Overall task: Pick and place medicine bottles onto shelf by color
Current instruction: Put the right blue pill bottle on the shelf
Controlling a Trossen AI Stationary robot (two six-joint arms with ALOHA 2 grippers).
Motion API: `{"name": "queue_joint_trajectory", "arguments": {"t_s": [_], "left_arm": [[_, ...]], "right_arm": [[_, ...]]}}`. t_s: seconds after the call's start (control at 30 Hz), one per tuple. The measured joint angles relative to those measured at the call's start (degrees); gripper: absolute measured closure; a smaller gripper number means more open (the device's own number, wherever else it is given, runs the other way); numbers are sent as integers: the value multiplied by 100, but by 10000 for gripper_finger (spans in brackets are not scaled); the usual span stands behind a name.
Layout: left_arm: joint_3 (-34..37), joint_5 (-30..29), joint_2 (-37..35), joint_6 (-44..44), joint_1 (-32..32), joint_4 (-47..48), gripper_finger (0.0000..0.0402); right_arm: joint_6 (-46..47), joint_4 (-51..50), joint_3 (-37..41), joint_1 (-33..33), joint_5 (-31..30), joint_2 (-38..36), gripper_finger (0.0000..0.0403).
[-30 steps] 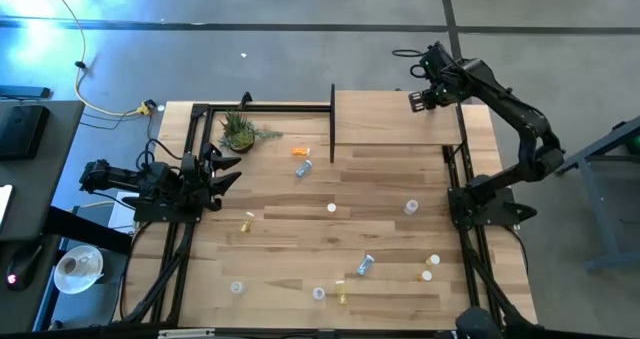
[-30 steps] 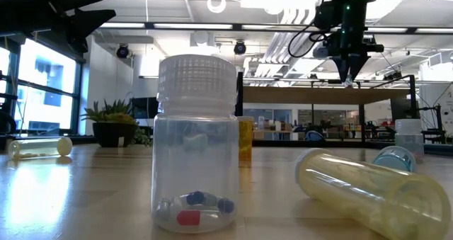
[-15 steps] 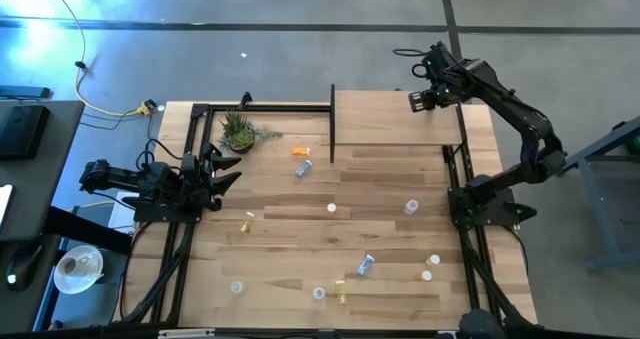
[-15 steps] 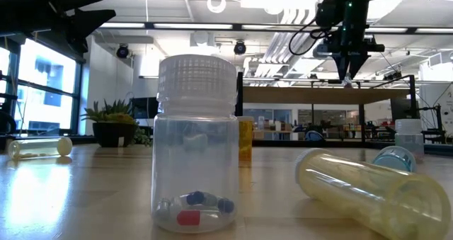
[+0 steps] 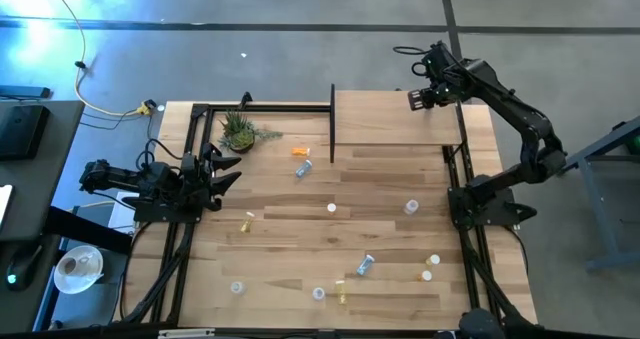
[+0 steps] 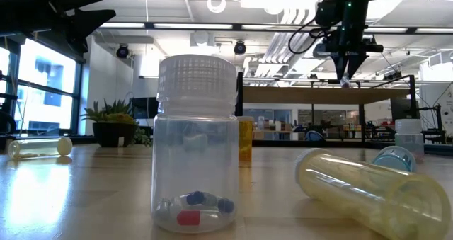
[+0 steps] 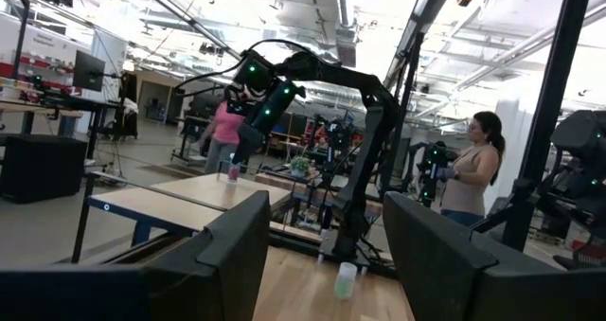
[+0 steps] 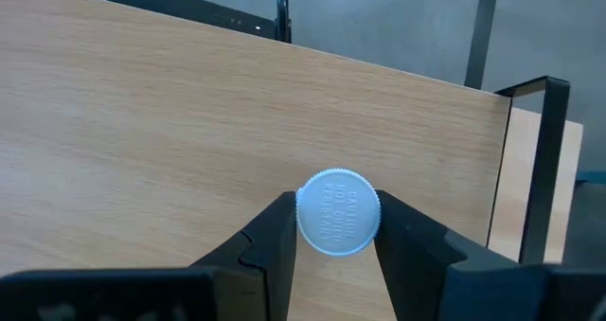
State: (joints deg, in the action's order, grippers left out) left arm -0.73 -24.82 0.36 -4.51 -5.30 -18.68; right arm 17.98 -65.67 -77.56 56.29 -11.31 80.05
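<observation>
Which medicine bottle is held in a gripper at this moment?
The white-capped bottle clamped in the right gripper above the shelf; every other bottle sits loose on the tabletop.

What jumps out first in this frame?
The right gripper hangs over the shelf, shut on a white-capped bottle. About a dozen more bottles lie scattered across the table, while the left gripper waits open at its left edge.

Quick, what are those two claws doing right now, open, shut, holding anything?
Left gripper: open, empty, waiting at the table's left edge.
Right gripper: shut on a white-capped medicine bottle, above the shelf.
</observation>
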Motion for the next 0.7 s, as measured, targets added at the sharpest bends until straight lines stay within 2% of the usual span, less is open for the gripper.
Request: {"name": "queue_joint_trajectory", "arguments": {"t_s": [0.7], "left_arm": [[0, -1, 0, 10, 1, -1, 204]], "right_arm": [[-155, -75, 1, 0, -315, -2, 282]]}}
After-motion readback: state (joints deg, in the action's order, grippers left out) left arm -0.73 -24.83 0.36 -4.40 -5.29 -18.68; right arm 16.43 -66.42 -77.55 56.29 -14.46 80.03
